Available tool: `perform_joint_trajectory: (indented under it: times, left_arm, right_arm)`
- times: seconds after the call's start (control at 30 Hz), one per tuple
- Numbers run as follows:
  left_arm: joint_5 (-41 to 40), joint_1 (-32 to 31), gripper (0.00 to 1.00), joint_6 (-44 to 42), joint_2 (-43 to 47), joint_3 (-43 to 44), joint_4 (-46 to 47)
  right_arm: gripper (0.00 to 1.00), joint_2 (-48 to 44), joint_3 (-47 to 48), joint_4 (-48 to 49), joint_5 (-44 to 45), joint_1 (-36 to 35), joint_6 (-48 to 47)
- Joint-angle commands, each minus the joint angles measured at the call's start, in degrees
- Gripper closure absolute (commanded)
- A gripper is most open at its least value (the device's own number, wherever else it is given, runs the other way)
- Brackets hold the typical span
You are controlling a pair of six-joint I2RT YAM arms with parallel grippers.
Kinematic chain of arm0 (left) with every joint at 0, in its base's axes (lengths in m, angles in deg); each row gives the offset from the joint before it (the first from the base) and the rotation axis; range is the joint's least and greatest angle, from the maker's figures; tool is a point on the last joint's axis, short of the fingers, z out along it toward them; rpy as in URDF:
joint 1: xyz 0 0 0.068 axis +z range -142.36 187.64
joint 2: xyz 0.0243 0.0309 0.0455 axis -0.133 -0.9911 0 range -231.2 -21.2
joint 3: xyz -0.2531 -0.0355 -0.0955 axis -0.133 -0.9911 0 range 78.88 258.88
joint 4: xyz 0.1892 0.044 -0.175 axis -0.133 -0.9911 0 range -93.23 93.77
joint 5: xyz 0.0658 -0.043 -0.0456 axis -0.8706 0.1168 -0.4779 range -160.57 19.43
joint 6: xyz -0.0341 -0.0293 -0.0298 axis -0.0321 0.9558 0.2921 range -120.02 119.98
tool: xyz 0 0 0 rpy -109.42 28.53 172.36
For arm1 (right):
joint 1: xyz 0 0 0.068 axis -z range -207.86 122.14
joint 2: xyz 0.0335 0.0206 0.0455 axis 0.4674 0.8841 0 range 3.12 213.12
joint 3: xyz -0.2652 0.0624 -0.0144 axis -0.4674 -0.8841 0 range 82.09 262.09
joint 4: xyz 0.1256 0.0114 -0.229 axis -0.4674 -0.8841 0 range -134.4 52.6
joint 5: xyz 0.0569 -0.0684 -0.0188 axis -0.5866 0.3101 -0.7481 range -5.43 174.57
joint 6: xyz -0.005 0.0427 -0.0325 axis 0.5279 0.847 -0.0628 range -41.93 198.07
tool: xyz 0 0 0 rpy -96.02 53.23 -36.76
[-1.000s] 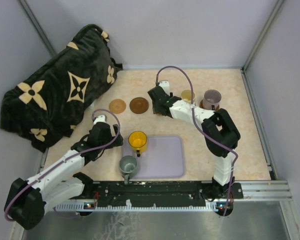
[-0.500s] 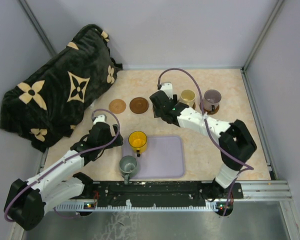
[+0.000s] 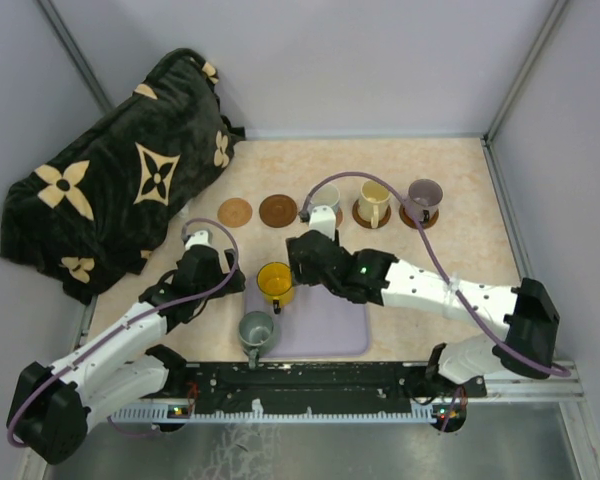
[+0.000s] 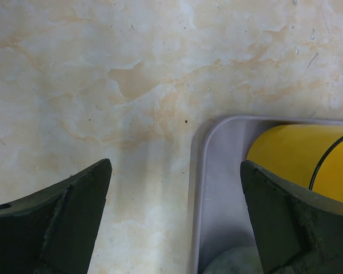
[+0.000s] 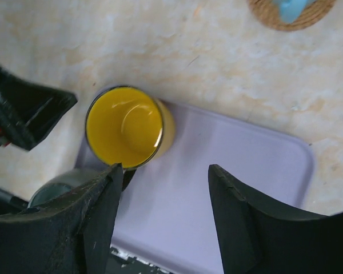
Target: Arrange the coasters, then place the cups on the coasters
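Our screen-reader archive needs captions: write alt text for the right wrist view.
A yellow mug stands in the corner of a lavender tray, below the open, empty right claw. A coaster shows at top right.

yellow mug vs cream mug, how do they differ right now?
Yellow mug sits on the lavender tray; cream mug stands on a brown coaster. Yellow mug has the open right gripper close beside it; cream mug has no gripper near. Colour: bright yellow against pale cream. Both are upright and have handles.
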State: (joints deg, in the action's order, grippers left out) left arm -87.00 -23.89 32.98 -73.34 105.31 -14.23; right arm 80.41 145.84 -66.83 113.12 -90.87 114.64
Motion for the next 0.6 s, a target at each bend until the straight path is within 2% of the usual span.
perform_joint_trajectory:
  times: [0.0,0.27,0.57]
  left_arm:
    - [-0.11,-0.39,0.00,-0.08,-0.15,0.31,0.82]
    - [-0.27,-0.44,0.00,0.74,1.05,0.14,0.86]
    - [-0.67,-0.91,0.00,0.12,5.96,-0.47,-1.20]
  right_arm:
    - [0.39,-0.08,-0.74,-0.54,-2.15,-4.47,6.45]
    - [0.39,5.23,-1.74,3.81,-5.16,-7.59,8.42]
    - [0.40,9.05,0.81,3.20,-2.62,-8.44,7.45]
